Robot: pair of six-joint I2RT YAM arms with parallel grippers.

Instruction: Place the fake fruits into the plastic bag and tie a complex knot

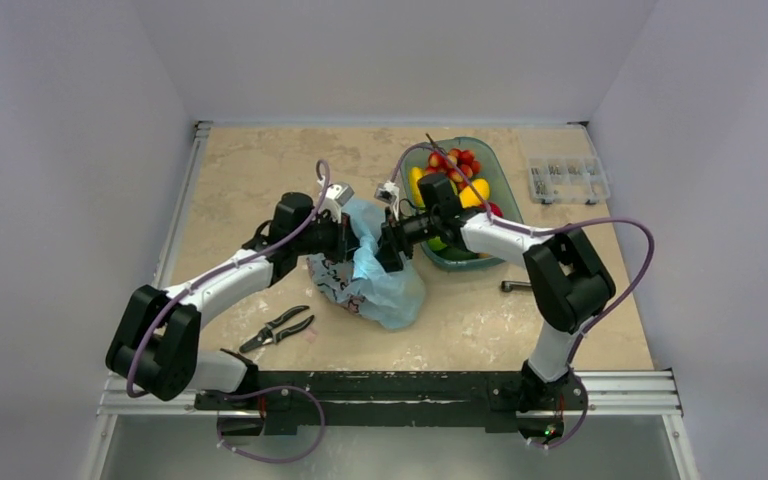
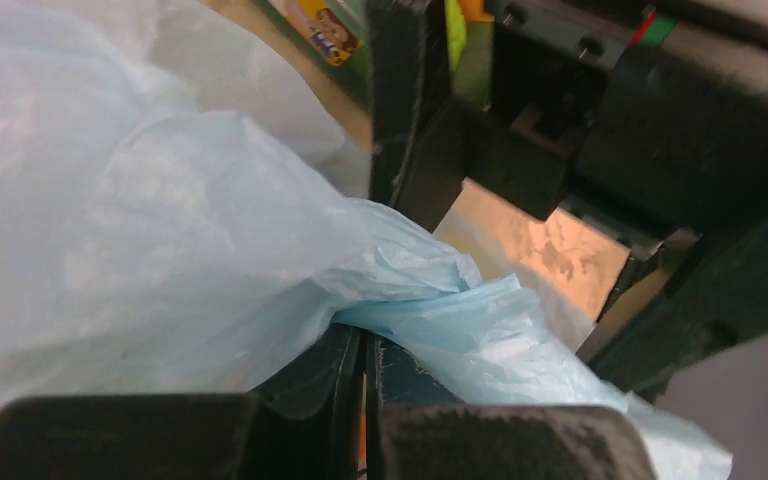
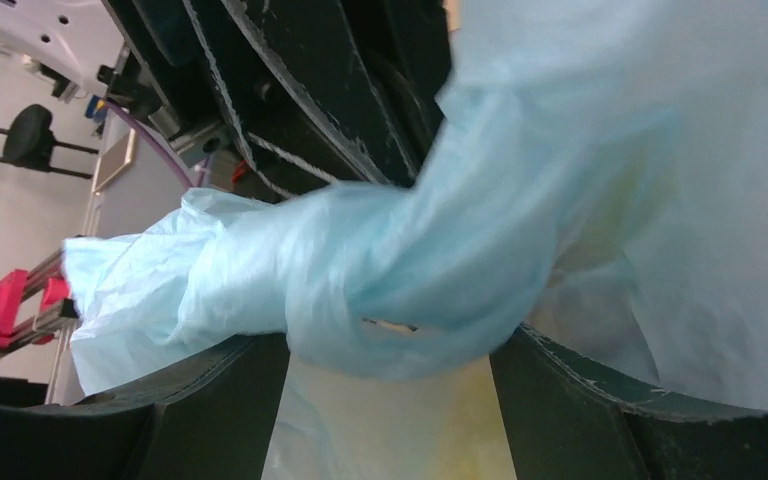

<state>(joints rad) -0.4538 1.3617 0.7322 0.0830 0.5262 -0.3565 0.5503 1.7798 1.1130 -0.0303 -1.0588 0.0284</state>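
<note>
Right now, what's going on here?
Both arms meet over the plastic bag mid-table. The left tool is shut on a strip of its plastic; the right tool stands open around a twisted, bunched strand of it. Many fake fruits lie in the teal dish to the bag's right. Whether the twist is tied yet is unclear.

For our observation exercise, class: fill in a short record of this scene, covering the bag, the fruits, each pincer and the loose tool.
plastic bag: on the table, its top twisted into a rope
fake fruits: heaped in the teal dish; the bag's contents are not visible
left pincer: shut on the bag's plastic
right pincer: open, straddling the twisted part
pliers: lying left of the bag, untouched
</note>
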